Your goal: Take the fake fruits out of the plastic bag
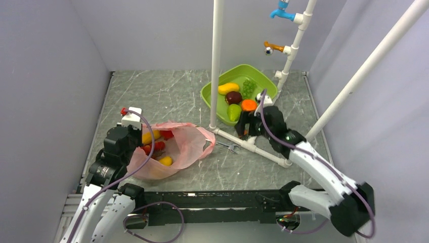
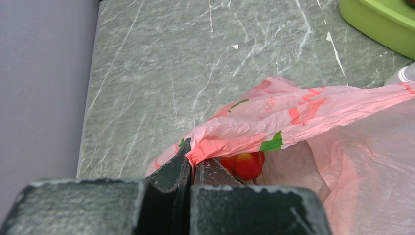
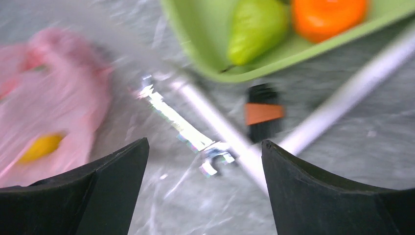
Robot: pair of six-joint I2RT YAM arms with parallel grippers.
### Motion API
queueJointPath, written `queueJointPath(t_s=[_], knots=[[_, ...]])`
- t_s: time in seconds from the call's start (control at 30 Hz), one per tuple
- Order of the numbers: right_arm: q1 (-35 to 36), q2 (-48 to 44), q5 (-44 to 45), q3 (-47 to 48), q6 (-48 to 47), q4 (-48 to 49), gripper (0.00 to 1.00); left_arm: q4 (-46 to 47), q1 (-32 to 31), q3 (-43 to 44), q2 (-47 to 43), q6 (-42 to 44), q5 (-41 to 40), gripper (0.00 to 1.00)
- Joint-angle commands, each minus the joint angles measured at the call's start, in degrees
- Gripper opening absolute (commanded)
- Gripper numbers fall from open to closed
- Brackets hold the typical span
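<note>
— Grey marbled surface [image 1: 167, 96], pale walls on three sides; that's my top view. Ask away.

— Where's the bag?

— Lower left of the frame. The pink bag [image 1: 189, 144] lies slumped on the surface, mouth towards the left arm [image 1: 114, 152].

— Has that arm got hold of it?

— Yes. On the left wrist view I see the left jaws shut tight on a fold of the bag's rim, pink plastic pinched between them.

— And the fruit?

— Bananas [image 1: 147, 136] show yellow inside the bag, with another yellow bit lower down. Red fruit [image 2: 247, 165] sits just behind the pinched rim; grapes or apple, I can't tell. The pear [image 1: 233, 112] lies in the green tub [image 1: 263, 81] in the upper middle, near the orange fruit [image 1: 248, 105].

— What else is in the tub?

— A mango [image 1: 228, 88], a dark maroon fruit [image 1: 233, 97] and green grapes [image 1: 248, 87].

— The right side?

— The right arm [image 1: 313, 164] reaches to the tub's near edge. The right jaws stand wide apart and hold nothing. Its wrist view is blurred, but I make out the wrench [image 3: 181, 125] lying beside a white pipe [image 3: 220, 127], between bag and tub.
</note>
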Motion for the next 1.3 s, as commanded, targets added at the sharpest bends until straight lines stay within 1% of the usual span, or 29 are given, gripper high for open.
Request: queueJointPath(t_s=[0.0, 0.1, 0.17, 0.23, 0.33, 0.37, 0.43, 0.5, 0.6, 0.7, 0.77, 0.8, 0.87, 0.9, 1.0, 1.03, 1.07, 1.13, 1.2, 1.27], knots=[[14.45, -13.16, -1.41, -1.31, -1.21, 2.5, 0.88, 2.62, -0.15, 0.34, 0.0, 0.68, 1.76, 0.0], [24.0, -15.45, 1.88, 1.87, -1.04, 2.26, 0.86, 2.53, -0.15, 0.42, 0.36, 0.77, 1.62, 0.0], [27.71, -14.96, 0.11, 3.34, -0.64, 4.1, 0.84, 2.38, -0.15, 0.38, 0.31, 0.68, 1.39, 0.0], [31.14, -13.45, -4.27, 3.97, -0.86, 8.47, 0.83, 2.53, -0.15, 0.19, 0.2, 0.68, 0.9, 0.0], [37.16, -7.84, -7.76, 6.43, -1.95, 14.52, 0.83, 2.38, -0.15, 0.08, 0.35, 0.68, 0.36, 0.0], [38.88, -4.66, -8.02, 8.39, -2.15, 15.19, 0.83, 2.29, -0.15, 0.15, 0.53, 0.68, 0.09, 0.0], [41.57, 1.9, -7.29, 12.89, -2.2, 15.06, 0.79, 1.97, -0.15, 0.16, 0.79, 0.6, -0.3, 0.0], [42.7, 9.14, -6.74, 16.31, -1.72, 15.52, 0.72, 1.99, -0.15, 0.08, 0.87, 0.64, -0.66, 0.0], [42.83, 17.39, -6.06, 18.58, -1.34, 18.97, 0.71, 2.16, -0.19, -0.19, 0.92, 0.68, -1.13, 0.0], [42.83, 25.34, -2.89, 22.18, -1.48, 18.14, 0.6, 2.09, -0.23, -0.19, 1.16, 0.79, -1.32, 0.0], [42.78, 30.56, -1.36, 24.82, -1.2, 16.97, 0.52, 2.09, -0.29, -0.28, 1.32, 0.82, -1.37, 0.0], [42.8, 33.14, 0.96, 26.44, -1.06, 15.27, 0.49, 2.11, -0.36, -0.37, 1.32, 0.86, -1.43, 0.0], [42.88, 37.19, 3.25, 29.14, -1.9, 13.89, 0.41, 2.19, -0.41, -0.37, 1.29, 0.86, -1.58, 0.0], [42.8, 38.76, 3.97, 29.82, -2.49, 14.15, 0.39, 2.18, -0.41, -0.41, 1.32, 0.9, -1.59, 0.0], [43.01, 41.71, 5.96, 30.33, -5.65, 15.95, 0.38, 2.35, -0.48, -0.45, 1.2, 1.03, -1.65, 0.0], [43.0, 42.46, 6.49, 30.35, -6.67, 17.39, 0.39, 2.41, -0.48, -0.45, 1.24, 1.03, -1.61, 0.0], [43.0, 43.18, 6.08, 30.15, -7.76, 18.72, 0.44, 2.44, -0.54, -0.5, 1.18, 1.03, -1.68, 0.0], [42.92, 44.6, 3.62, 29.5, -9.91, 21.26, 0.49, 2.51, -0.58, -0.54, 1.14, 1.1, -1.8, 0.0], [42.92, 45.81, 1.65, 28.91, -11.3, 24.23, 0.54, 2.76, -0.54, -0.62, 1.07, 1.19, -1.81, 0.0], [42.77, 47.83, 0.77, 29.46, -11.64, 25.54, 0.56, 2.88, -0.59, -0.65, 1.11, 1.28, -1.68, 0.0]])
